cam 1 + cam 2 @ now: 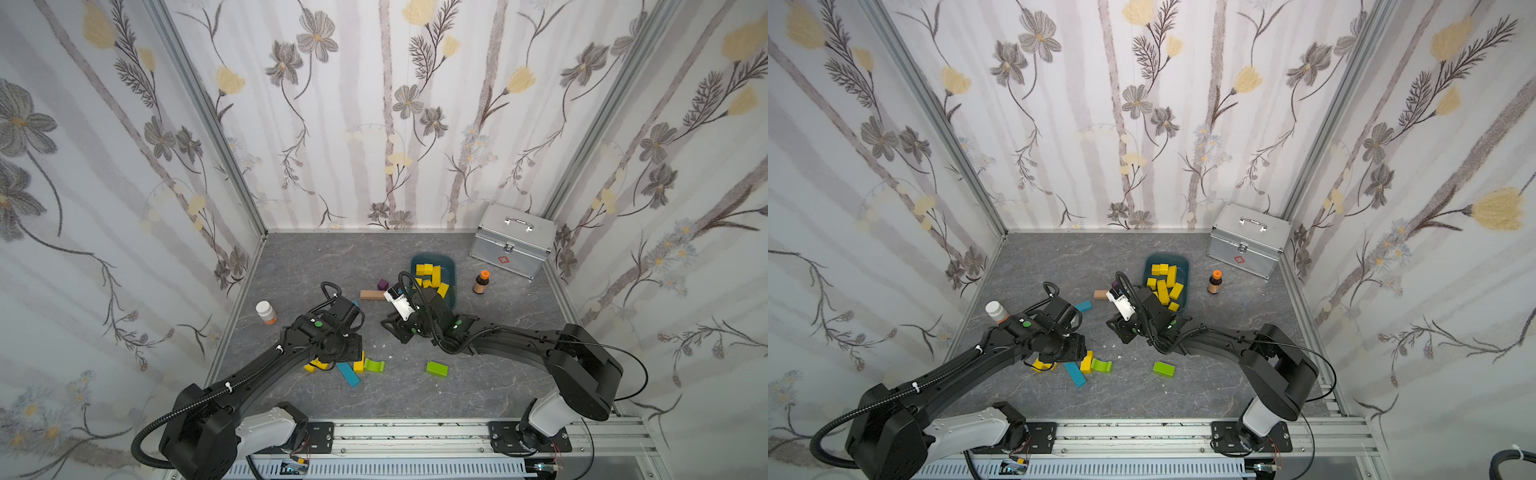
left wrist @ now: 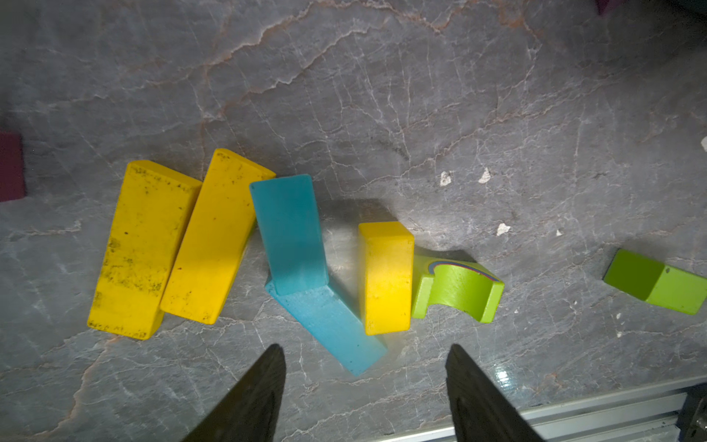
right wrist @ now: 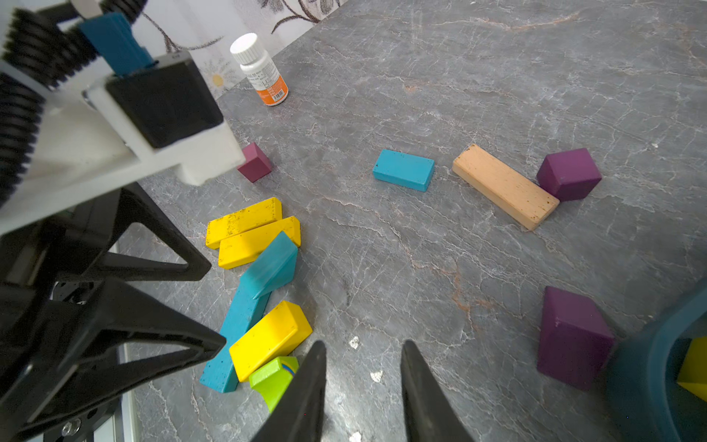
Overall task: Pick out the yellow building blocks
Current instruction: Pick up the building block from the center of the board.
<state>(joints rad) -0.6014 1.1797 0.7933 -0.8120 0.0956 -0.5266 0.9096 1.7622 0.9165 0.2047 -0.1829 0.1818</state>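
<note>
Three yellow building blocks lie on the grey table: two long bars side by side point(image 2: 141, 248) point(image 2: 214, 237) and a shorter one point(image 2: 386, 275) point(image 3: 269, 338) between a blue bar point(image 2: 329, 325) and a lime-green arch point(image 2: 455, 291). My left gripper point(image 2: 365, 352) hovers just over this cluster, open and holding nothing. Several more yellow blocks point(image 1: 432, 274) point(image 1: 1165, 280) sit in the teal bin point(image 1: 453, 266). My right gripper point(image 3: 363, 356) hangs low between the cluster and the bin, its jaws a little apart over bare table, open with nothing in them.
Blue bars point(image 3: 403, 170), a tan bar point(image 3: 505, 187), purple blocks point(image 3: 570, 174) point(image 3: 574, 336) and a lime-green block point(image 1: 436, 368) are scattered about. A white pill bottle point(image 1: 266, 311) stands at the left wall. A brown bottle point(image 1: 481, 282) and a silver case point(image 1: 513, 239) stand back right.
</note>
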